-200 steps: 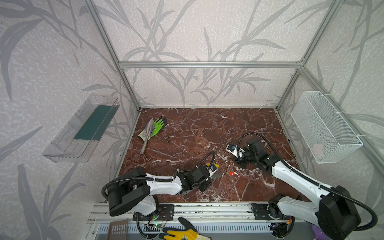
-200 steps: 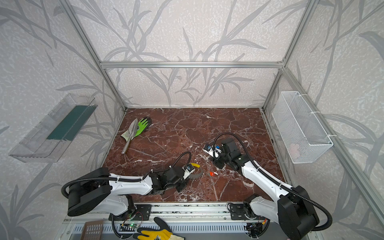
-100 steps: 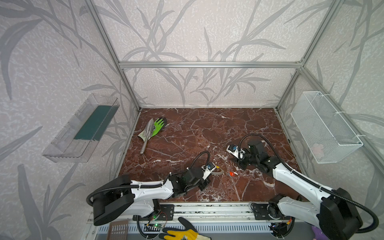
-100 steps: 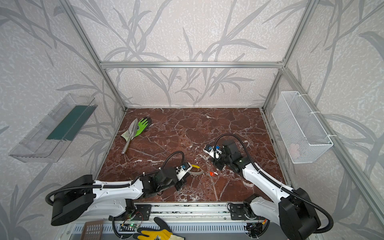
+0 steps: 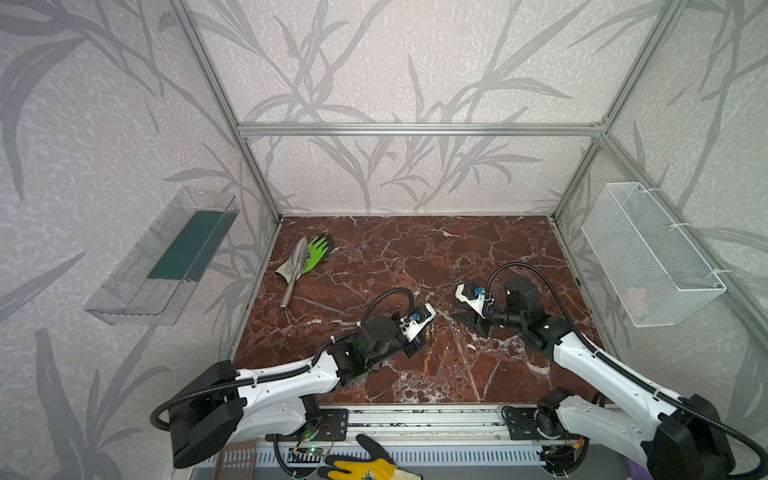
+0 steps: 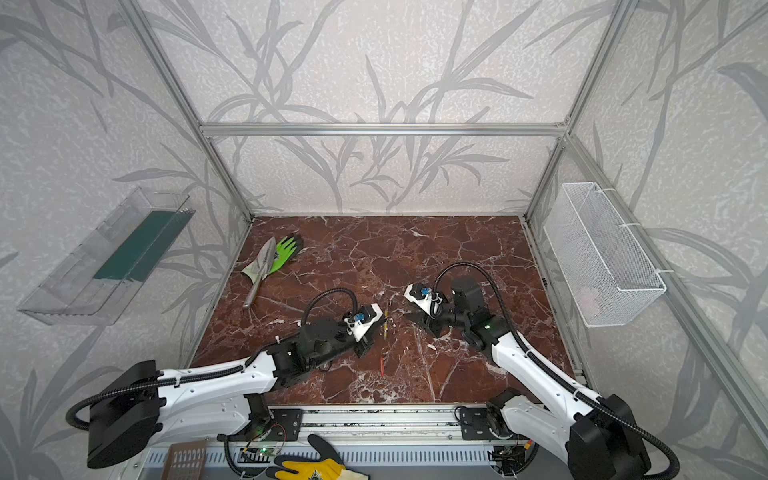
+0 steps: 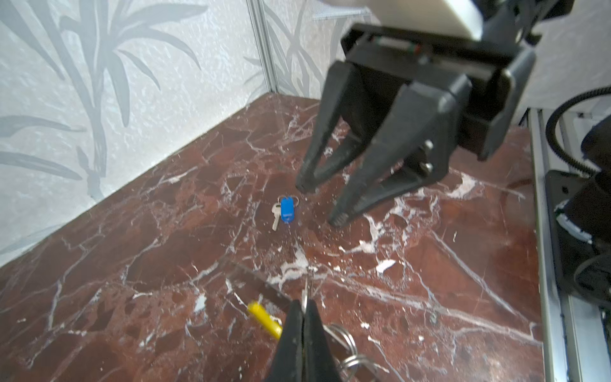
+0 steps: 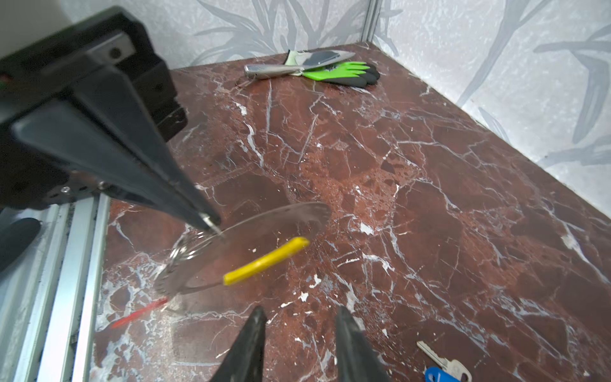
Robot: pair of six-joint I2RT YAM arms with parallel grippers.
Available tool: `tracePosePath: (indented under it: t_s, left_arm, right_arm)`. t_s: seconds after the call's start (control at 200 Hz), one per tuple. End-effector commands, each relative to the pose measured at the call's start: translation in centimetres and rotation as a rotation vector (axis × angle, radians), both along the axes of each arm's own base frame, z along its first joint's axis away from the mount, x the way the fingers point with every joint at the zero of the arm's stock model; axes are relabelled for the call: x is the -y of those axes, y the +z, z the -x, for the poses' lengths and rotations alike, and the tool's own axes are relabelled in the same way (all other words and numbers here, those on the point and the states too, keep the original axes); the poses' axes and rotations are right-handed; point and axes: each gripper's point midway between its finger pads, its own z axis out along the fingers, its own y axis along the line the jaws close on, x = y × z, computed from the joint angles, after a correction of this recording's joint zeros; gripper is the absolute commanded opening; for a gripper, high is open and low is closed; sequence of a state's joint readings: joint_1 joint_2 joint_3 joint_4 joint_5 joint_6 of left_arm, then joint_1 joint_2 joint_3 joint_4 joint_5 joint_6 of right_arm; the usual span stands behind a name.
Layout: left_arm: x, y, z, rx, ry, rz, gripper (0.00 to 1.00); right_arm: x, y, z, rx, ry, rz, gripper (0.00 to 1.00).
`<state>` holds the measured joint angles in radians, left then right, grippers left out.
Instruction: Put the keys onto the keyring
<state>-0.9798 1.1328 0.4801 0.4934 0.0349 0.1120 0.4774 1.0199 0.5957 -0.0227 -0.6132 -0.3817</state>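
One light, flat key lies on the worktop (image 7: 429, 271). The left claw (image 8: 211, 223) is clamped on the thin, probably stiff keyring (image 8: 266, 260). The right claw (image 7: 320, 205), apart and empty, would best pinch the blue tag (image 7: 286, 210).

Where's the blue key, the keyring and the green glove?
blue key (image 7: 287, 210): left wrist view, its blue tag
keyring (image 8: 266, 261): right wrist view, its yellow arc
green glove (image 8: 335, 70): right wrist view, its fingers

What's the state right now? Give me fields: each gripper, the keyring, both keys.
left gripper: shut on the keyring
keyring: held up at a tilt, blurred
right gripper: open, empty, near the blue-tag key
blue-tag key: flat on the table, loose
red-tag key: blurred red streak near the keyring; attachment unclear
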Motion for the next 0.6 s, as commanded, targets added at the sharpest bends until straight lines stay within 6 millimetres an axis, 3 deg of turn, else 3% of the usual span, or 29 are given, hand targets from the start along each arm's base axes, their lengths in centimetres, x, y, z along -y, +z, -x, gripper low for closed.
tracePosePath:
  t_s: [0.0,0.335,0.515,0.595]
  left_arm:
    - [1.2,6.2,0.4,0.075,-0.116,0.167,0.0]
    - [2.2,12.3,0.1,0.073,-0.34,0.385,0.0]
    - [2.4,13.9,0.0,0.08,-0.408,0.416,0.0]
    - [2.6,14.2,0.2,0.076,-0.439,0.415,0.0]
  right_arm:
    - [-0.4,2.9,0.5,0.055,0.028,-0.073,0.37]
    - [-0.6,9.2,0.2,0.178,0.022,-0.219,0.37]
    - [-0.3,12.3,1.3,0.229,0.058,-0.344,0.37]
    - [0.0,12.8,1.7,0.246,0.061,-0.366,0.36]
